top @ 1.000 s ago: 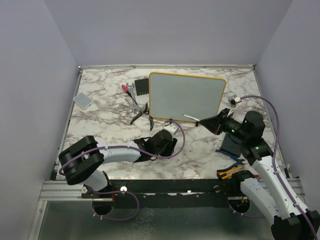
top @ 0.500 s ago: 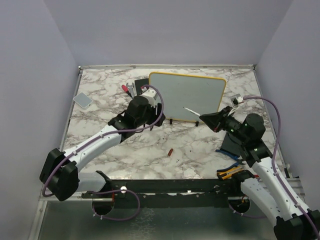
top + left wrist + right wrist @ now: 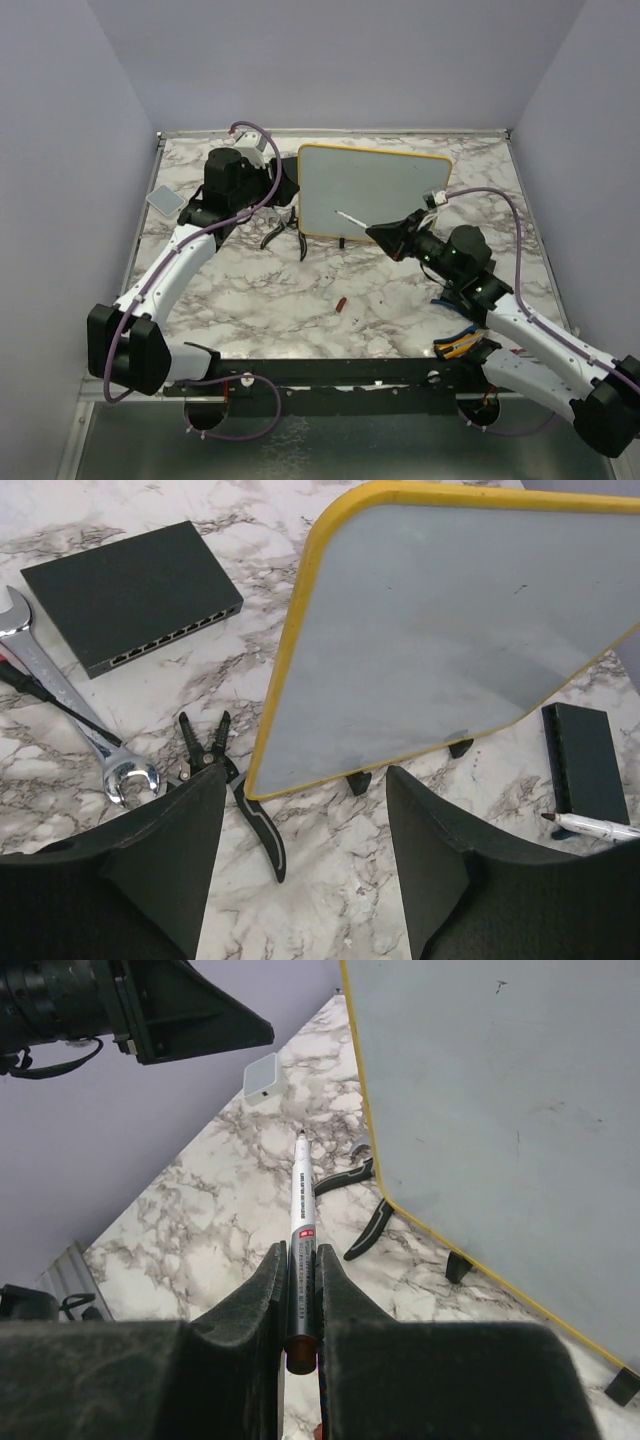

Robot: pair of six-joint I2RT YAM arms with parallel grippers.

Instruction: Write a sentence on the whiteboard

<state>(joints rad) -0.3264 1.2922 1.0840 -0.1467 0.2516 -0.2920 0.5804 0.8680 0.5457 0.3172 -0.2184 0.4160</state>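
At the table's [image 3: 300, 290] far middle, the whiteboard [image 3: 375, 195] stands tilted on black feet. Left gripper [image 3: 305, 800] hovers by the board's left edge above pliers [image 3: 258, 825], jaws well apart and empty. Right gripper [image 3: 380, 233] is clamped on a marker [image 3: 350, 218] pointing at the board; whether the tip touches I cannot tell.

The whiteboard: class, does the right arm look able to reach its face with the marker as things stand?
Probably yes. The right end effector is shut on the marker, whose tip points toward the lower left of the whiteboard, and nothing lies between tip and board.
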